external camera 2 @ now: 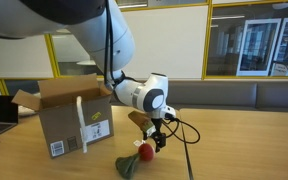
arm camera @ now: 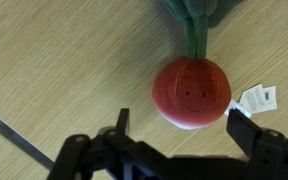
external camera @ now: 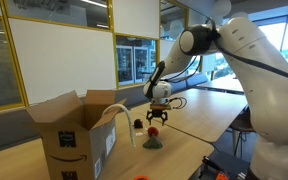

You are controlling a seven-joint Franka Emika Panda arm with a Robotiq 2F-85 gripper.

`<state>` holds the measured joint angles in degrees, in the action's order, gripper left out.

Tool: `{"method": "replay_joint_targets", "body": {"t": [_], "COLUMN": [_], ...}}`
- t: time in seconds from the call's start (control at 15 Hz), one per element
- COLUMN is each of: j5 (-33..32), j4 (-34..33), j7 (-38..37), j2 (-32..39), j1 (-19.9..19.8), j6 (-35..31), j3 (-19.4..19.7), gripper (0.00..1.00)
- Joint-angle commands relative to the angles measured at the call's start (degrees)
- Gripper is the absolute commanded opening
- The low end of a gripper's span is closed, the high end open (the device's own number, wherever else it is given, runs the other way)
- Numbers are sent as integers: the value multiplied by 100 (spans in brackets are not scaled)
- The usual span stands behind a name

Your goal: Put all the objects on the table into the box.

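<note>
While the claw (arm camera: 179,125) hangs spread as wide as it goes, its 2 fingers (arm camera: 122,122) are above a red plush ball (arm camera: 191,92). It holds nothing and, as far as the wrist view shows, touches nothing. The ball has a stitched smiling face and lies on the bench (arm camera: 54,60). A green stem (arm camera: 194,40) runs from it to dark leaves (arm camera: 194,8) at the edge of the wrist view, and a white tag (arm camera: 256,98) sticks out just beside it. By its look the toy is light and soft; it should squash under the pads and neither slip nor break. The round red body is the place to pinch, across its middle, since the stem would likely flop. In an exterior view the claw sits low over the toy, near the box (external camera 2: 69,125), which stands open on the same bench. Over the box's rim arches 1 white tube (external camera 2: 81,128), its end hanging down outside; it looks bendy and light, probably best taken near its middle.
</note>
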<state>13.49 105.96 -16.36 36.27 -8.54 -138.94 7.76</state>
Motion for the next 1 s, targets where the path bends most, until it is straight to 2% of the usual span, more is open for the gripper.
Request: {"method": "replay_joint_targets", "body": {"t": [0.0,0.93], "j5": [58,213], "j4": [-551,-681], "j7": [62,112], "j2": [400,592], "j1": [-146,-125], "j6": [320,805], "j3": [-64,-362], "gripper": [100,100]}}
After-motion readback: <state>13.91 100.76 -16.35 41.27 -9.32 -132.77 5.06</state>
